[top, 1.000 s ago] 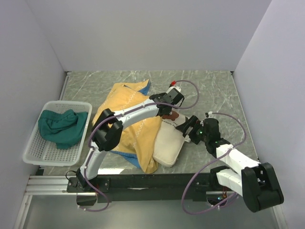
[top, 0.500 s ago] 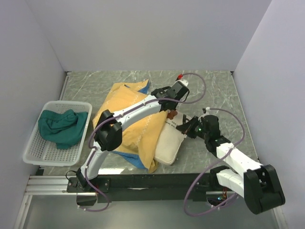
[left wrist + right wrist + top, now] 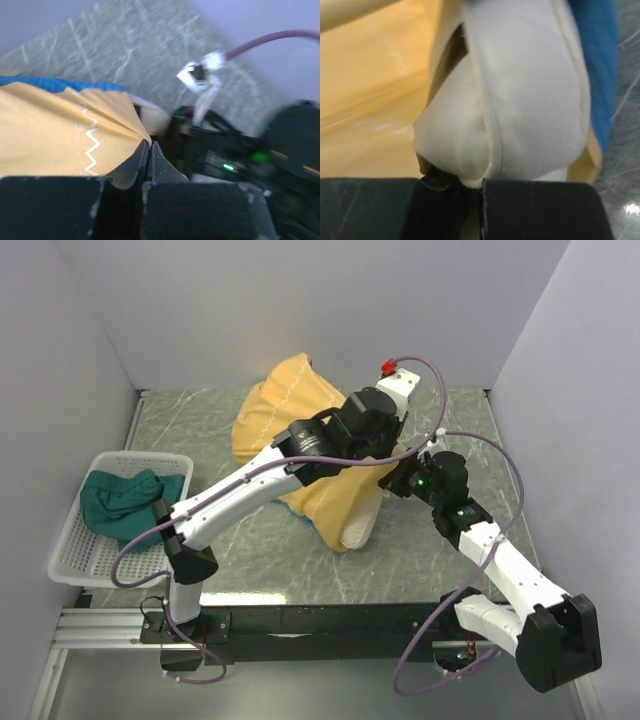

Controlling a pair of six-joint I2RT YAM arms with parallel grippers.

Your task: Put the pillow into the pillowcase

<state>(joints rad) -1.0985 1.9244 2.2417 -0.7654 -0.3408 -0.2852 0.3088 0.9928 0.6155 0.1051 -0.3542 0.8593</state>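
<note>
The mustard-yellow pillowcase (image 3: 290, 400) is lifted off the table and hangs draped over the cream pillow (image 3: 362, 525), whose lower end pokes out underneath. My left gripper (image 3: 383, 452) is shut on the case's yellow edge (image 3: 117, 125); its jaws (image 3: 148, 144) pinch the fabric fold, with a blue strip (image 3: 60, 84) behind. My right gripper (image 3: 398, 480) sits just right of it. It (image 3: 480, 182) is shut on the seam corner of the pillow (image 3: 520, 100), with yellow case fabric (image 3: 370, 100) to the left and blue fabric (image 3: 597, 65) to the right.
A white basket (image 3: 75, 540) holding a dark teal cloth (image 3: 125, 505) stands at the table's left edge. Walls close in the table on the left, back and right. The two grippers are very close together above the middle of the table.
My left arm has lifted the pillowcase up and back off the table. My right gripper closed on the pillow's corner and rose with it, so the pillow now hangs inside the raised case.
</note>
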